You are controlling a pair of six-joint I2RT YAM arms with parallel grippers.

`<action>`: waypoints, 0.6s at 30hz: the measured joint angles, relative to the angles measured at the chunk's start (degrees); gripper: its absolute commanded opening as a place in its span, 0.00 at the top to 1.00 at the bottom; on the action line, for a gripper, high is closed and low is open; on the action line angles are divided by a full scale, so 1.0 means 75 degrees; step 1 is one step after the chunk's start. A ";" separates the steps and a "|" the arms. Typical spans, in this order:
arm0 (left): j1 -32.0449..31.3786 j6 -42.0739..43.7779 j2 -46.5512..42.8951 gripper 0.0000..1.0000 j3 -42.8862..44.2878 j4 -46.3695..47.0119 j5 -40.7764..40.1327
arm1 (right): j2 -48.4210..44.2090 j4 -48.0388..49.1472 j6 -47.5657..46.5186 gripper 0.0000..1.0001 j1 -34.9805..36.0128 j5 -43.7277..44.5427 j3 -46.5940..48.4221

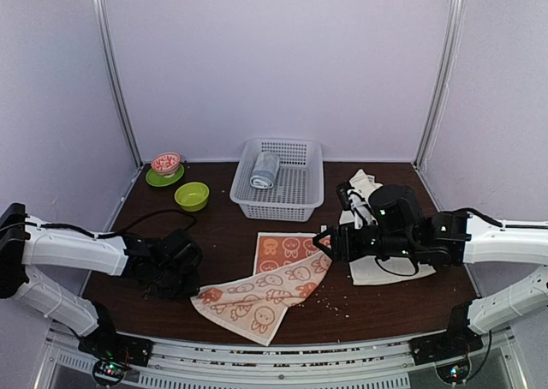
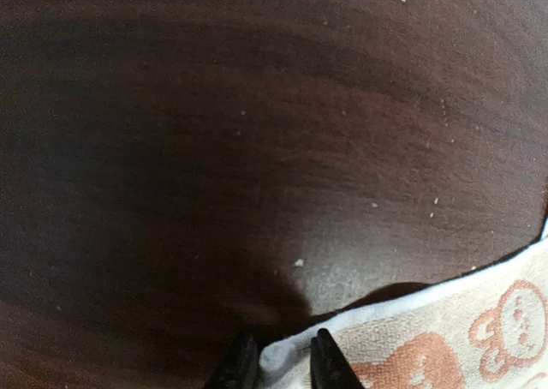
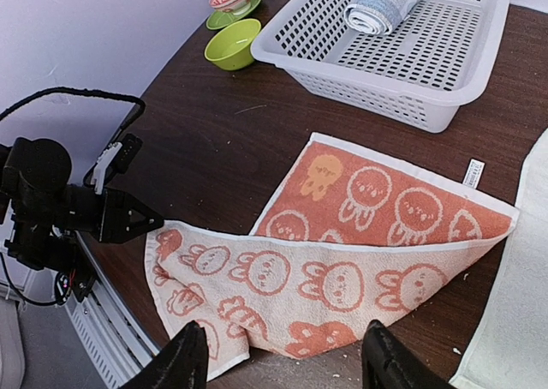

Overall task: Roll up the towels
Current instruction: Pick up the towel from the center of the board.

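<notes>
The salmon-orange towel (image 1: 274,286) with white animal prints lies mid-table, its near half folded over so the pale underside faces up (image 3: 342,252). My left gripper (image 1: 195,284) is low at the towel's left corner. In the left wrist view its jaws (image 2: 282,365) are closing on the white hem of that corner (image 2: 287,353). My right gripper (image 1: 324,239) hovers open over the towel's right side, its fingers (image 3: 184,359) wide apart with nothing between them. The cream-white towel (image 1: 385,273) lies mostly under the right arm, its edge (image 3: 514,320) showing at the right of the right wrist view.
A white slotted basket (image 1: 282,207) stands at the back centre with a grey-blue rolled towel (image 1: 265,170) inside. A green bowl (image 1: 192,195) and a red-patterned bowl on a green saucer (image 1: 165,164) sit back left. Crumbs dot the dark wooden table (image 1: 231,235).
</notes>
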 measured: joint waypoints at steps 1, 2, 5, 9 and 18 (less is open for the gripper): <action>0.0017 0.0012 0.0082 0.90 0.0044 0.0017 -0.0017 | 0.0000 0.0000 -0.0003 0.39 -0.0003 0.0006 0.0000; 0.0050 0.0070 0.0181 0.99 0.0085 0.0061 -0.0038 | 0.0000 -0.0003 -0.0003 0.39 -0.0006 0.0012 0.0000; 0.0082 0.0192 0.0326 1.00 0.0157 0.0204 -0.0047 | 0.0000 -0.0006 -0.0017 0.39 -0.0038 0.0020 0.0000; 0.0032 0.0443 0.0067 1.00 0.0175 -0.0009 -0.0207 | -0.0003 -0.0020 -0.0029 0.39 -0.0134 0.0114 0.0000; -0.0863 0.3089 -0.2331 1.00 0.3325 -0.1250 -0.1174 | -0.0431 -0.0006 -0.0070 0.39 -0.0592 0.0501 0.0006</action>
